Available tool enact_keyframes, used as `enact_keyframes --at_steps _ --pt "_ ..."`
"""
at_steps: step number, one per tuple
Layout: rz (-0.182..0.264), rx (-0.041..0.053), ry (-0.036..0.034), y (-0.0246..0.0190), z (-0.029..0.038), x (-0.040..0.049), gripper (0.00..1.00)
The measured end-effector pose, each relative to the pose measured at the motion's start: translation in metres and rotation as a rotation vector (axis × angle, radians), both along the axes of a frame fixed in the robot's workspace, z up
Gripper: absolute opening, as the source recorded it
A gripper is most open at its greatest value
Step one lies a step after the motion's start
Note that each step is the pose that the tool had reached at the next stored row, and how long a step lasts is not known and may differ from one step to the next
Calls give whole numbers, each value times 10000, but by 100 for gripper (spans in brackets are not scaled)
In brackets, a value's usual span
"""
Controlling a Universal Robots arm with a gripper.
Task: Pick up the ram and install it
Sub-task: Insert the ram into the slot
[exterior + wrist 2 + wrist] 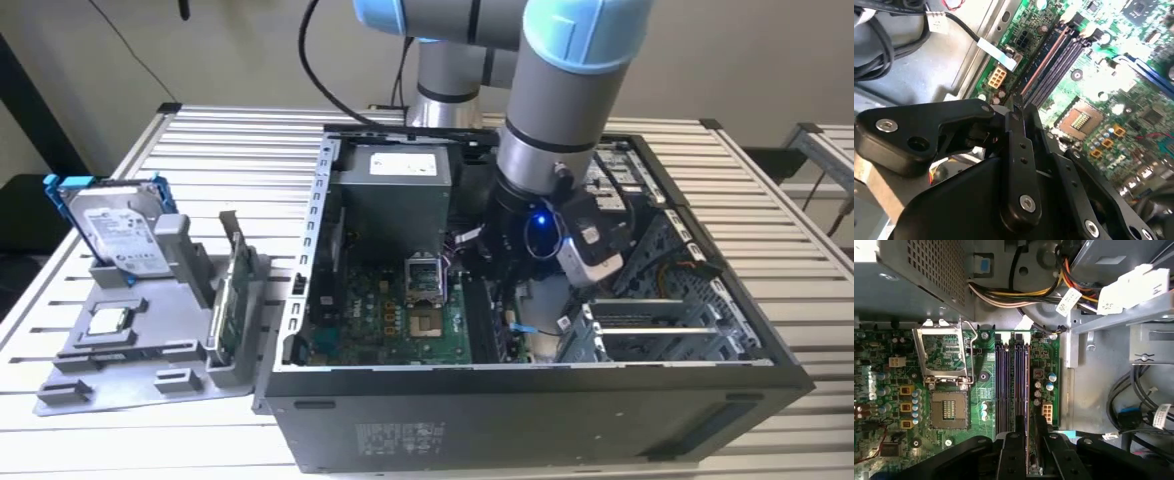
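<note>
Hand (1026, 460) sits low over the green motherboard (954, 375), black fingers (1011, 455) straddling the ram (1027, 405), a thin dark stick standing edge-on in the memory slots (1009, 385). CPU socket (948, 412) open beside them, bracket (944, 357) raised. Bundled power cables (1019, 292) run along the board edge.

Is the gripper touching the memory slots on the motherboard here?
Cannot tell. In the first wrist view the gripper sits directly over the memory slots, but its own black linkage hides where they would meet.
</note>
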State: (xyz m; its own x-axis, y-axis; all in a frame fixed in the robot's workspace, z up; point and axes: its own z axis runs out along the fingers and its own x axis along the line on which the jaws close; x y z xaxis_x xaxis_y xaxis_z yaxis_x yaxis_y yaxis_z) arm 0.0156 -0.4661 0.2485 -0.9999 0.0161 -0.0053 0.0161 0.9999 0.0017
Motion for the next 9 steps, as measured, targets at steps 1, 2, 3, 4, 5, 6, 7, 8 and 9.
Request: enact_keyframes --at_steps 1,2,3,4,5,6,7,8,9 --pt "0 -2 1 0 44 0 22" --pt "0 6 -1 0 76 0 22" --pt "0 5 -1 0 78 0 22" --pt "0 4 -1 0 79 0 22" --pt "0 5 -1 0 78 0 22" --pt "0 4 0 0 79 0 20" --pt "0 5 -1 0 78 0 14" --pt "0 4 0 0 79 0 14" --pt "0 5 0 0 79 0 11"
